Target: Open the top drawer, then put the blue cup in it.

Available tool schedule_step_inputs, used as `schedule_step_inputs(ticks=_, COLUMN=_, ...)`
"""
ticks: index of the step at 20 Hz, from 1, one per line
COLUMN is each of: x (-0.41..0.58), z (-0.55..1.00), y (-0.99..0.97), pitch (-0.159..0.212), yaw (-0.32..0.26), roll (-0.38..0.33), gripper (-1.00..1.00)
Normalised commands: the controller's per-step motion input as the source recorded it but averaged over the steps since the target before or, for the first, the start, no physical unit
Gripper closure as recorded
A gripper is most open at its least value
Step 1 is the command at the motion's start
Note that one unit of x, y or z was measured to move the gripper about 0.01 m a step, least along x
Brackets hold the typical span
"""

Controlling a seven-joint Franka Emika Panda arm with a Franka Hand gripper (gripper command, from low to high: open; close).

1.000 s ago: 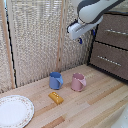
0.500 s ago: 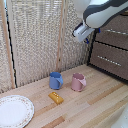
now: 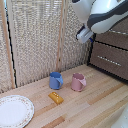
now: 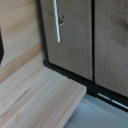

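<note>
Hovering high near the dresser, the gripper [image 3: 84, 35] carries nothing, and its jaws stand wide. It sits up there, I judge, because the top drawer [image 3: 116, 39] must be opened first; its front looks flush, not yet pulled. Down on the wooden table [image 3: 100, 102], the blue cup [image 3: 55, 80] waits upright beside 1 pink mug [image 3: 77, 82], an orange block [image 3: 56, 97] just before it.

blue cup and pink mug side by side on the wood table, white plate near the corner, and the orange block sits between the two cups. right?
Not quite. The orange block isn't between them: in the exterior view it lies in front of the blue cup, toward the camera and toward the white plate. The rest holds: the blue cup and pink mug stand side by side on the wood table.
</note>
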Motion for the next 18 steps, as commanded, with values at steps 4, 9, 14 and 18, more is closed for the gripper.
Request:
schedule_step_inputs(ticks=4, x=0.0, z=0.0, y=-0.52, pitch=0.027, yaw=0.0, roll=-0.361, gripper=-1.0)
schedule_step_inputs(ticks=9, x=0.0, z=-0.06, y=-0.5, pitch=0.091, yaw=0.015, roll=-0.343, gripper=-1.0)
schedule_step_inputs(ticks=14, x=0.0, z=-0.11, y=-0.46, pitch=0.104, yaw=0.064, roll=-0.325, gripper=-1.0)
schedule_step_inputs(ticks=18, x=0.0, z=-0.1, y=-0.42, pitch=0.11, yaw=0.099, roll=-0.29, gripper=-1.0)
